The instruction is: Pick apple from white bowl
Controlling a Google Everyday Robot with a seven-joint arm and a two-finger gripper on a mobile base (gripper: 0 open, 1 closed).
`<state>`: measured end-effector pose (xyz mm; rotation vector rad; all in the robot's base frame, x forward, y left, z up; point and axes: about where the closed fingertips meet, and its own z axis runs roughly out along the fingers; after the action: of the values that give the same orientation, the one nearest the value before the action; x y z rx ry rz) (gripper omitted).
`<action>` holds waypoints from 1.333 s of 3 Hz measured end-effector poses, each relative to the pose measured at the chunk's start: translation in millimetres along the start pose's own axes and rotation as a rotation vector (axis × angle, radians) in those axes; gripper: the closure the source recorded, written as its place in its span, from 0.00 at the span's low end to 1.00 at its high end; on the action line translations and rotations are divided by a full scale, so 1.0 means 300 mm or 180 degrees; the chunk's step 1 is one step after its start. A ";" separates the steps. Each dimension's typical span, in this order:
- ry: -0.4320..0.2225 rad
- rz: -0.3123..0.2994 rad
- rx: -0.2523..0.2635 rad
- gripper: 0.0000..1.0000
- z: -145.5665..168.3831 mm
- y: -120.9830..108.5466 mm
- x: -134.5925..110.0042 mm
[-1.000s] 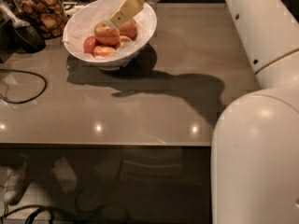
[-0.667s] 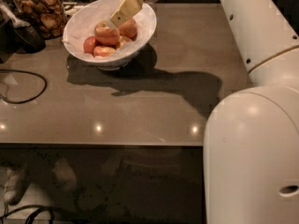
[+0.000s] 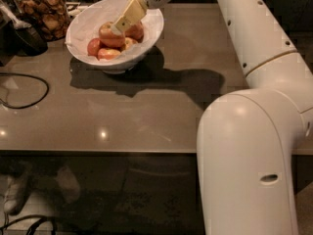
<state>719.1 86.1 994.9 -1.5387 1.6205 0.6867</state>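
Apple (image 3: 108,35): lies in the white bowl (image 3: 80,27), toward the upper middle of the pile, its red-orange side up. Its right upper flank is covered by the gripper, and its lower edge is hidden behind the fruit in front.

Gripper (image 3: 120,25): inside the bowl, slanting down from upper right, its cream-coloured tip at the apple's top right and apparently touching it. Only one flat cream face shows. Spread or closed on the apple: cannot tell from this angle.

Smaller apples (image 3: 95,47): packed around the apple, at front left, front centre and right. The one on the right is partly behind the gripper. Exact count unclear, as they overlap.

Bowl: stands on the table (image 3: 146,116) at the rear left, rim tilted, foot partly visible beneath it.

Glass jar (image 3: 41,11): just left of the bowl, with brown contents. Its top is cut off by the frame edge.

Dark object (image 3: 24,37): in front of the jar, shape hard to make out, partly cut off at left.

Cable (image 3: 29,99): a black loop on the table at left, running out of frame.

Arm (image 3: 254,38): white, comes in from the right. Its large lower segment blocks the table's right front corner.
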 end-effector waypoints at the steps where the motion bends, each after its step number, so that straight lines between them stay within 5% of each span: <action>1: 0.0023 0.0067 -0.0049 0.15 0.037 -0.017 0.037; 4: 0.0080 0.0150 -0.0142 0.17 0.096 -0.032 0.088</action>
<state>734.5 93.5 958.5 -1.5507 1.6752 0.7362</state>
